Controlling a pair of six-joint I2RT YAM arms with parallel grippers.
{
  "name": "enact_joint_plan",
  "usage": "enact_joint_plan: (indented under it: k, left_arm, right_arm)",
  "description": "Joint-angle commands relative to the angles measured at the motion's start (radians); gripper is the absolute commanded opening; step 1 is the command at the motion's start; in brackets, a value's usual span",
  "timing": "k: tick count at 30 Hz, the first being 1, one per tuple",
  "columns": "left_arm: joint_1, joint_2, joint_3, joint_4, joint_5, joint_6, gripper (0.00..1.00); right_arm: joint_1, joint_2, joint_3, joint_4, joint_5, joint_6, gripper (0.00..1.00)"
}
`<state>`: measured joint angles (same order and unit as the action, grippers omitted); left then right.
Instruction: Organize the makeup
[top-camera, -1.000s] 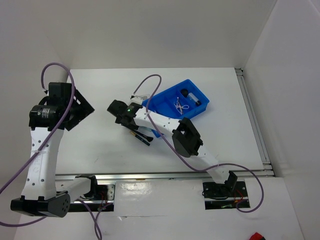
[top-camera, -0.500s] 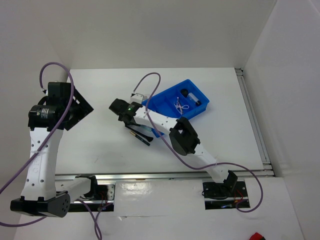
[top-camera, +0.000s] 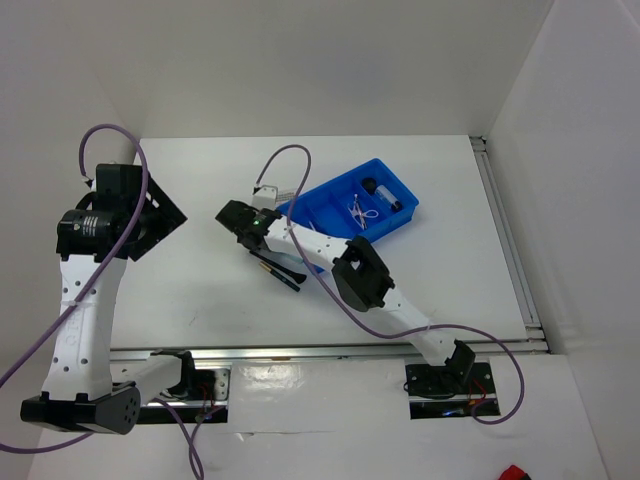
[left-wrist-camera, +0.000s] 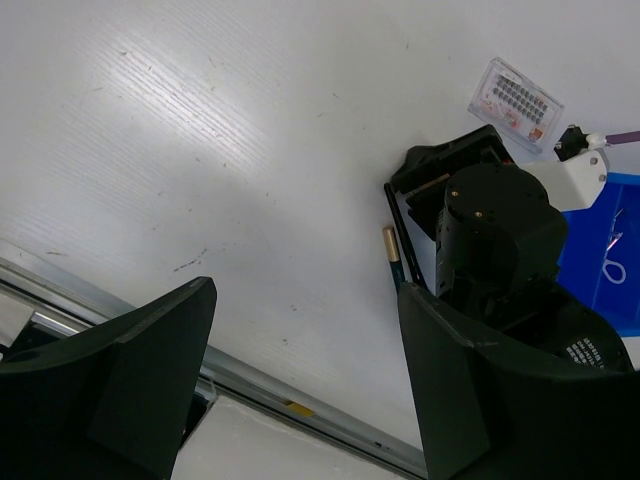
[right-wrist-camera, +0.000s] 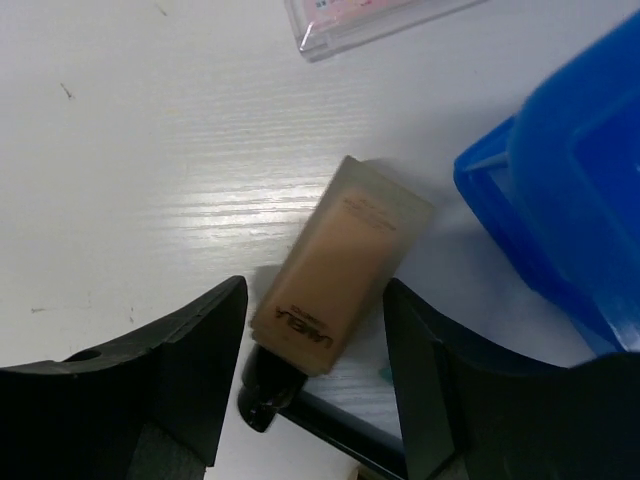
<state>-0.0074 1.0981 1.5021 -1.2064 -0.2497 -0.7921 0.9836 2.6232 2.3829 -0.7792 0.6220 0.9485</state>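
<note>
A beige tube (right-wrist-camera: 340, 265) with a black cap (right-wrist-camera: 262, 398) lies on the white table. My right gripper (right-wrist-camera: 315, 325) is open just above it, one finger on each side of the cap end, not touching. A thin black stick (right-wrist-camera: 345, 432) lies under the cap. A clear-cased white card (right-wrist-camera: 365, 18) lies beyond the tube and also shows in the left wrist view (left-wrist-camera: 515, 95). A black brush and a pencil (top-camera: 278, 272) lie beside the right gripper (top-camera: 234, 216). My left gripper (left-wrist-camera: 305, 300) is open and empty, high over the table's left side (top-camera: 150, 215).
The big blue divided tray (top-camera: 398, 218) stands right of the tube, its corner close to my right fingers (right-wrist-camera: 560, 190). It holds thin clips (top-camera: 360, 212) and a small bottle (top-camera: 380, 191). A metal rail (top-camera: 300, 352) runs along the table's near edge.
My right arm has shifted a little to the left, its elbow moving left and its gripper coming down toward the table. The left arm has not moved.
</note>
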Motion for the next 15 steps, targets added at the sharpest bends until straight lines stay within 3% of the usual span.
enact_joint_plan:
  k: [1, 15]
  left_arm:
    - [-0.003, 0.000, 0.018, -0.005, -0.013, -0.006, 0.87]
    - [-0.003, -0.009, 0.046, -0.005, -0.022, -0.006, 0.87]
  right_arm:
    - [0.000, 0.015, 0.048, 0.101, 0.033, -0.073, 0.63]
    - [0.059, -0.025, 0.061, 0.282, 0.051, -0.346, 0.34]
